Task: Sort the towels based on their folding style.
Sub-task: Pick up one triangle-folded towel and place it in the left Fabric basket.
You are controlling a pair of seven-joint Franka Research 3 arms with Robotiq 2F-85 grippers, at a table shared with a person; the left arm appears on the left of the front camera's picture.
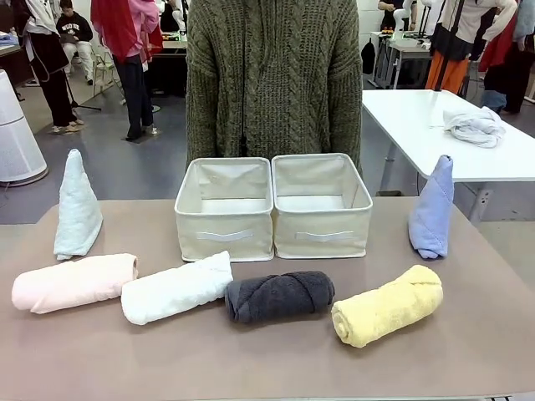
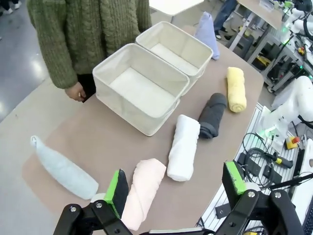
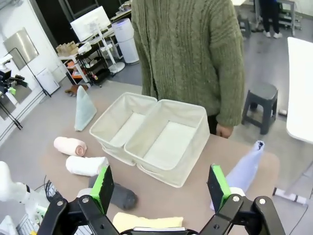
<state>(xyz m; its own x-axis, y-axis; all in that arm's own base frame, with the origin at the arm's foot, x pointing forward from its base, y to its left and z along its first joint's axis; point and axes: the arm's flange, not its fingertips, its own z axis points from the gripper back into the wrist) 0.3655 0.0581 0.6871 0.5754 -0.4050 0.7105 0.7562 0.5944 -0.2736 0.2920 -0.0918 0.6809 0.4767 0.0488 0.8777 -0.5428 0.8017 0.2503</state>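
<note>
Brown bench (image 1: 251,359): two cream bins (image 1: 224,238) touching side by side, far middle. Pale teal cone (image 1: 78,209) left, blue cone (image 1: 432,213) right. Front row, left to right: pink roll (image 1: 73,282), white roll (image 1: 177,287), dark grey roll (image 1: 279,296), yellow roll (image 1: 388,305).

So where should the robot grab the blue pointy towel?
Probably around its thicker lower half, not the thin tip. The periwinkle cone stands upright, apart from the right bin, so the open right gripper could come down from above, fingers straddling the point, and close where the towel is widest.
</note>
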